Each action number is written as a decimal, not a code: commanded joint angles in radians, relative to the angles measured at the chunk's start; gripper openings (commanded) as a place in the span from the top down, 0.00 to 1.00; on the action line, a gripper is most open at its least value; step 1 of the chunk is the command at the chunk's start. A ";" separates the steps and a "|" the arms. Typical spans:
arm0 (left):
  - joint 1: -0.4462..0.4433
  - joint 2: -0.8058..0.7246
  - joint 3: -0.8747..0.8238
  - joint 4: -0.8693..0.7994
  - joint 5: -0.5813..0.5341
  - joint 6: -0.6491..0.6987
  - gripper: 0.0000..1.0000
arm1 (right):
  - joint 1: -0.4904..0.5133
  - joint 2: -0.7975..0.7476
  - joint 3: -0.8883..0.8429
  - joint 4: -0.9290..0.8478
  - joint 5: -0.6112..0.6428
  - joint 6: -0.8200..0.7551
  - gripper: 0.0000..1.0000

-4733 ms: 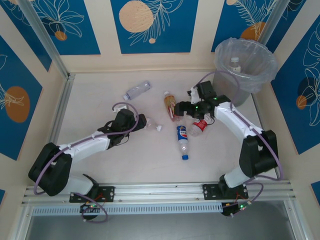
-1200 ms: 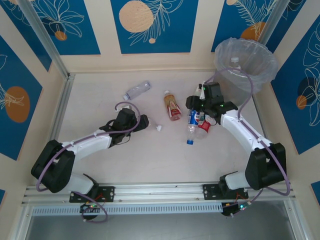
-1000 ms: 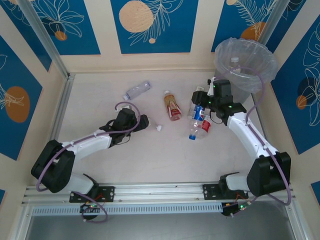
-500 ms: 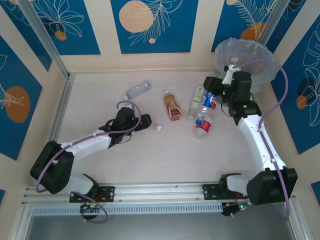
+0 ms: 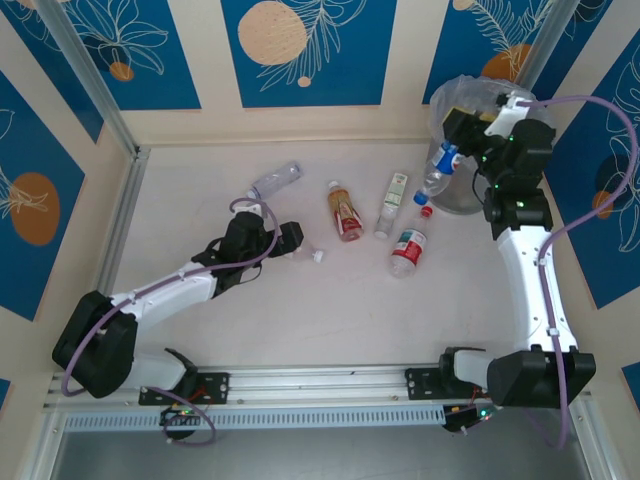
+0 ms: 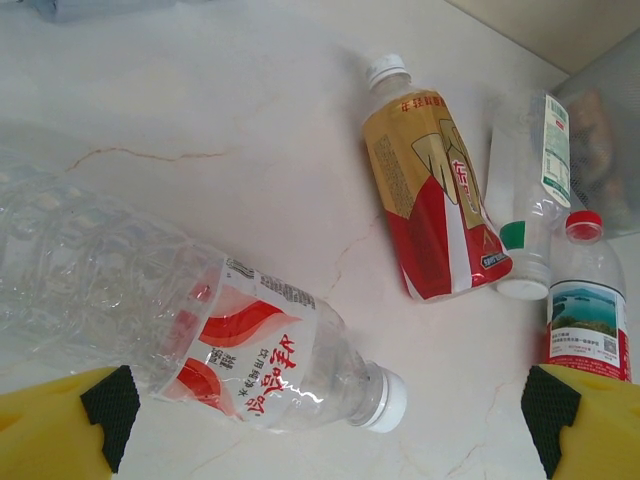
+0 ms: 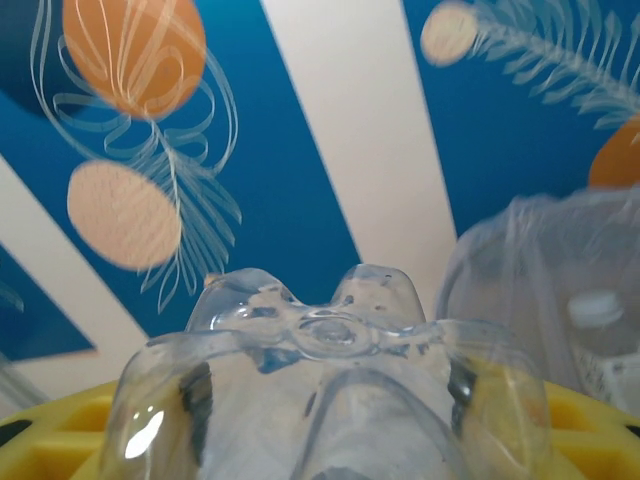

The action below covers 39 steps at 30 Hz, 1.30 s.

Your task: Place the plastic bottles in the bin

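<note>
while right jaws pinch the pepsi bottle (image 5: 445, 160) aslant, cap lowest, beside the bin (image 5: 458, 198), left jaws stand spread.

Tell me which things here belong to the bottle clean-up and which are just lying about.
Job: bin, blue-label bottle held in the right claw, red-white bottle below the open left claw, orange bottle, green-white bottle, red-capped bottle, clear bottle.
Just there: patterned wall, metal rail.
</note>
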 commanded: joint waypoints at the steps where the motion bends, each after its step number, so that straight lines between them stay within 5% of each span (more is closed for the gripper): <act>1: 0.010 -0.023 -0.015 0.013 -0.002 0.012 0.00 | -0.043 0.014 0.032 0.137 0.022 0.038 0.49; 9: 0.010 -0.037 -0.026 0.002 -0.010 0.013 0.00 | -0.154 0.031 -0.025 0.262 0.085 0.206 0.50; 19: 0.010 -0.025 -0.019 0.005 -0.001 0.001 0.00 | -0.207 0.033 -0.138 0.469 0.306 0.290 0.50; 39: 0.010 0.041 0.007 0.030 0.028 -0.033 0.01 | -0.176 0.213 -0.101 0.782 0.525 0.149 0.49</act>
